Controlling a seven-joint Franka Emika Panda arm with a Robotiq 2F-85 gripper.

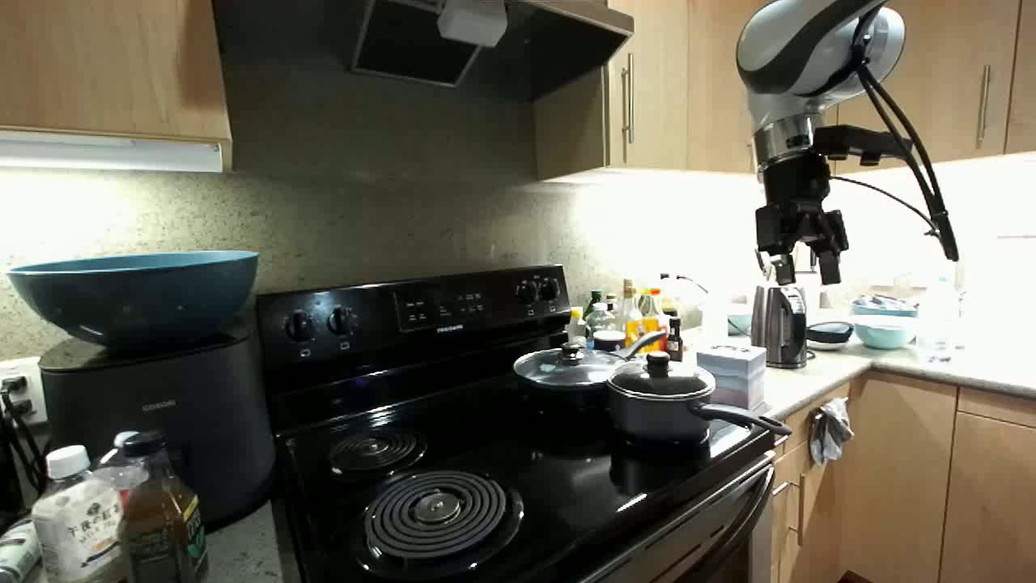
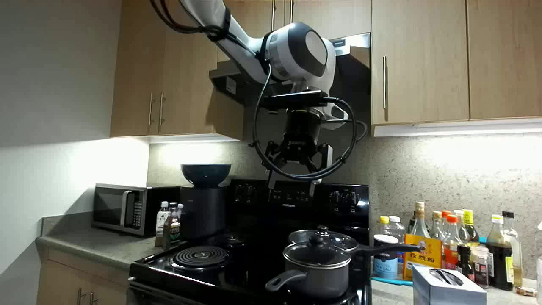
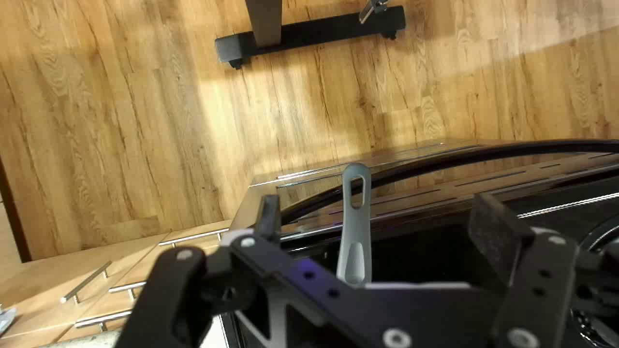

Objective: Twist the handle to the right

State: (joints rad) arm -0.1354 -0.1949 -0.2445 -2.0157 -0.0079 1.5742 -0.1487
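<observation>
The handle (image 1: 740, 415) is long, dark and thin and sticks out from the dark grey lidded saucepan (image 1: 654, 417). It points toward the stove's front edge and also shows in an exterior view (image 2: 286, 280). In the wrist view the handle (image 3: 357, 227) appears lighter grey, with a slot near its end. My gripper (image 1: 806, 269) is open and empty, well above the saucepan (image 2: 324, 280); it also shows in an exterior view (image 2: 293, 184). In the wrist view the handle lies between the open fingers (image 3: 382, 222), apart from them. The gripper body hides the saucepan there.
A lidded frying pan (image 2: 345, 240) stands behind the saucepan, its handle (image 2: 394, 249) reaching sideways. A tissue box (image 1: 732, 376) is beside the stove. Bottles (image 2: 451, 241) line the wall. The range hood (image 1: 486, 48) hangs above. Coil burners (image 1: 437, 508) are on the stove.
</observation>
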